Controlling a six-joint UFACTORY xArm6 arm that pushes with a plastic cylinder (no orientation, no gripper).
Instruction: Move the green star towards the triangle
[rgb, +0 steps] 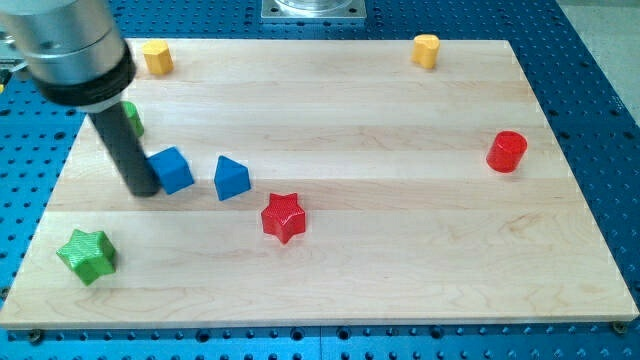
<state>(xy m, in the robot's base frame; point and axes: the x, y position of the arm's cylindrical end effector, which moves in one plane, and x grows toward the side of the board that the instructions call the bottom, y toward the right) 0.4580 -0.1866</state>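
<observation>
so, the camera view, the only one: my tip (145, 190) rests on the table (400, 250) at the view's left, touching or just beside the left face of a blue cube (172, 169). there is no hand on this rig, only the rod, so nothing spreads or pinches.

the green star (87, 254) lies near the view's bottom left corner, apart from my tip and below it. the blue triangle (231, 178) stands just right of the cube, above and to the right of the star. a red star (283, 216) sits below and right of the triangle. a second green block (132, 120) shows partly behind the rod; its shape is hidden. two yellow blocks lie along the top edge, one left (157, 57) and one right (427, 50), and a red cylinder (507, 151) is far right.

as i judge it, the step in hand is the approach: the star is not yet touched. the next move calls for bringing my tip round to the star's lower left side, without nudging the cube further, then pushing up and to the right along the line to the triangle. the cube lies close to that line, so the push should aim a little below it.
</observation>
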